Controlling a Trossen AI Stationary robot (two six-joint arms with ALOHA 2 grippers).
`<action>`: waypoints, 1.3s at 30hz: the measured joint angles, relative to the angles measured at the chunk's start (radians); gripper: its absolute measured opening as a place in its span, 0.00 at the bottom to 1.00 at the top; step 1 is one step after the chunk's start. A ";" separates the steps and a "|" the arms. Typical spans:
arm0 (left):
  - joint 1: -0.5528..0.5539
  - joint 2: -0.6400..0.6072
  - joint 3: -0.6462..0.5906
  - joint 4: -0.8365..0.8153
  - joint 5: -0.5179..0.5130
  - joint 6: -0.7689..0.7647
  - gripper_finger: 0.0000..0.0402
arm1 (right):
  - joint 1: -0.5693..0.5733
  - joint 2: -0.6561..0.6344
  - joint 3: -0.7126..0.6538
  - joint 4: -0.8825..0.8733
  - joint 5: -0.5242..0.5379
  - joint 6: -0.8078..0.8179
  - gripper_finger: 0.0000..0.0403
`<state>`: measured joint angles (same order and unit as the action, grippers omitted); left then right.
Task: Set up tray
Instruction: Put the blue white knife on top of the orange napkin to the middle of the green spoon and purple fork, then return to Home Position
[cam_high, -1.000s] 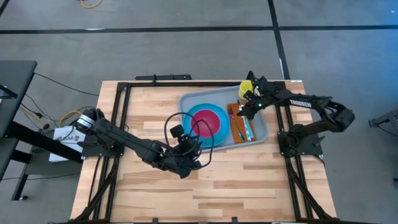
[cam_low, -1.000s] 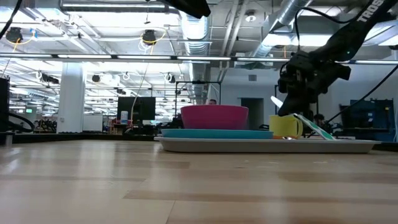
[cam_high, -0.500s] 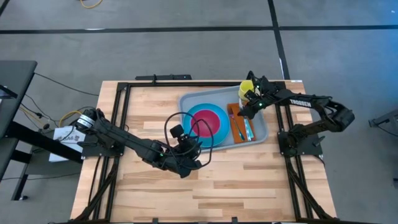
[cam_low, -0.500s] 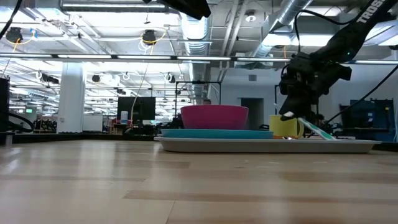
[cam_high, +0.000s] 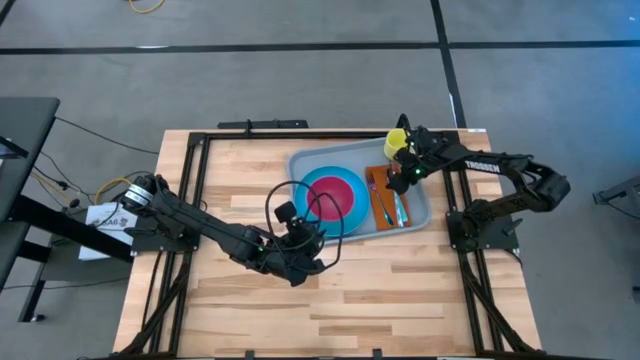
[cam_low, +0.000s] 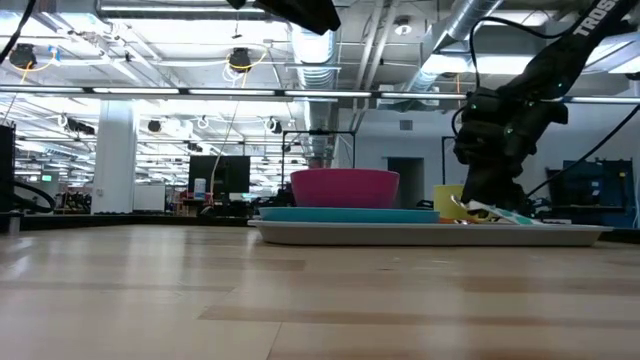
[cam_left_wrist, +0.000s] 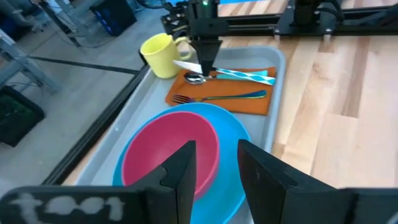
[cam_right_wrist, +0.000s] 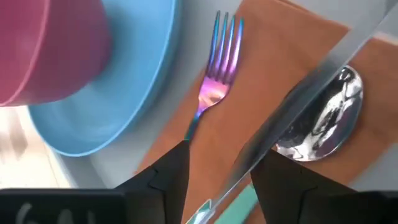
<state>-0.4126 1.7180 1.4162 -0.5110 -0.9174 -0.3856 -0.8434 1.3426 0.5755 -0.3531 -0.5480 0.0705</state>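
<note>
Orange-brown napkin (cam_left_wrist: 227, 93) is the landing spot here: the right end effector (cam_high: 403, 176) hangs low over it, fingers opening to release a knife that already sits on or just above the cloth, beside the iridescent fork (cam_left_wrist: 217, 97). To finish this placement well, I would let the knife lie flat and parallel to the fork, then open fully and lift straight up so nothing is dragged. The pale grey-blue tray (cam_high: 420, 213) sits at the counter's (cam_high: 400, 290) far right part and carries a blue plate (cam_high: 310, 187) with a magenta bowl (cam_high: 340, 195) on it, the napkin with its cutlery, and a yellow mug (cam_high: 395, 140) at its far corner. The left end effector (cam_high: 300, 235) waits near the tray's near-left edge, fingers apart and empty.
</note>
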 joint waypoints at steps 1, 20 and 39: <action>0.000 0.000 0.000 0.000 0.006 -0.001 0.27 | 0.006 0.000 0.000 0.003 0.005 0.000 0.39; 0.000 0.000 0.000 0.000 0.026 -0.019 0.27 | 0.090 0.000 0.000 0.036 0.206 -0.018 0.38; -0.065 -0.161 0.000 -0.552 -0.171 -0.283 0.27 | 0.238 -0.218 0.317 -0.432 0.135 -0.052 0.38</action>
<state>-0.4775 1.5565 1.4162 -1.0634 -1.0884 -0.6683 -0.6049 1.1247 0.8924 -0.7849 -0.4129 0.0181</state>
